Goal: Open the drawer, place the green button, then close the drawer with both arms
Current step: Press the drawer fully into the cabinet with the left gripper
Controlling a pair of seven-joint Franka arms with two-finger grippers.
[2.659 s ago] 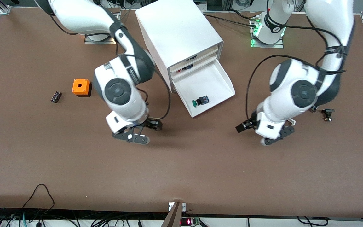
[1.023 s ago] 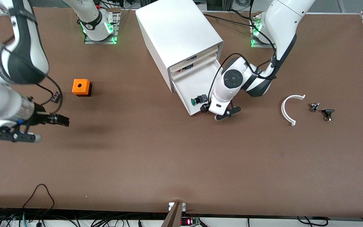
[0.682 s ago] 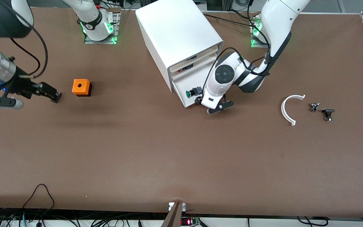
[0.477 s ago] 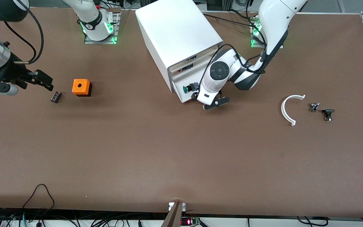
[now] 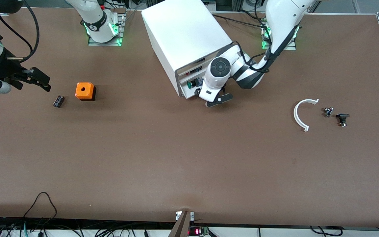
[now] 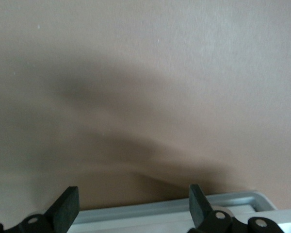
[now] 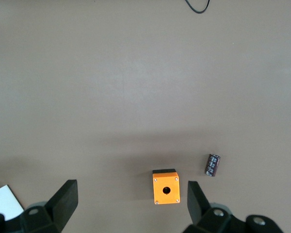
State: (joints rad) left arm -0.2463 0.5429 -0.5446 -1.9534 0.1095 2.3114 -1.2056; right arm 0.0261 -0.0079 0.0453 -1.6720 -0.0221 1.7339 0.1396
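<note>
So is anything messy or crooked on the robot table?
A little. The cabinet sits turned at an angle to the table's edges, and its drawer is not fully shut, with the green button showing inside. The left gripper is at the drawer's front. The right gripper hangs open over the table near the orange box.

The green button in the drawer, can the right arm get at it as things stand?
Probably not. The button sits in the nearly shut drawer, with the left gripper at its front; the open right gripper hangs over the table's right-arm end.

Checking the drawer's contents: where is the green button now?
In the front view, the button sits in the nearly shut bottom drawer of the cabinet, beside the left gripper.
</note>
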